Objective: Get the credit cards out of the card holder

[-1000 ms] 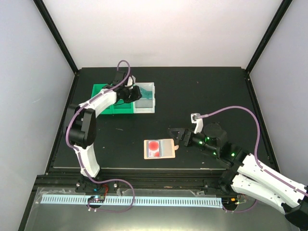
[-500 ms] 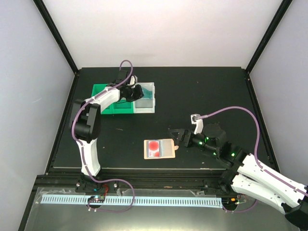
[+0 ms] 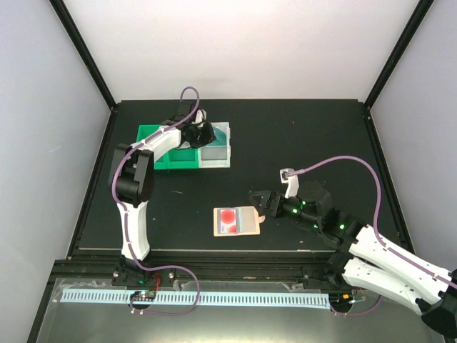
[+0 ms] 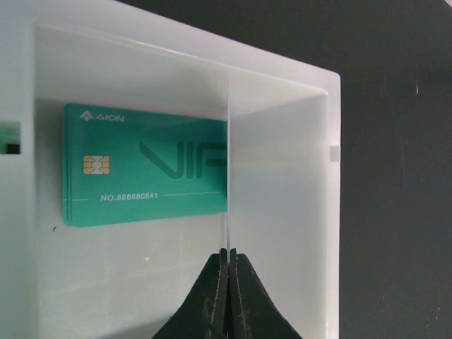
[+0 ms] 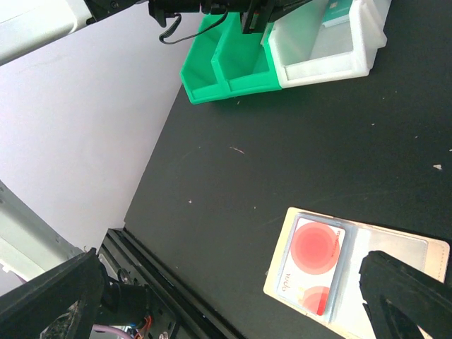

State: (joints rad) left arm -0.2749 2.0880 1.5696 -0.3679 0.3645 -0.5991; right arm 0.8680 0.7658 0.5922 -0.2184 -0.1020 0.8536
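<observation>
A teal VIP credit card (image 4: 141,173) with a gold chip lies flat in the white bin (image 4: 332,212), far left. The left gripper (image 4: 228,258) above it is pinched closed; I cannot tell whether it grips anything. The tan card holder (image 3: 237,221) lies open near centre with a red-circled card (image 5: 316,265) in its pocket. The right gripper (image 3: 258,203), just right of it, is spread wide and empty.

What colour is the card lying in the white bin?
Teal green; the card shows best in the left wrist view.
</observation>
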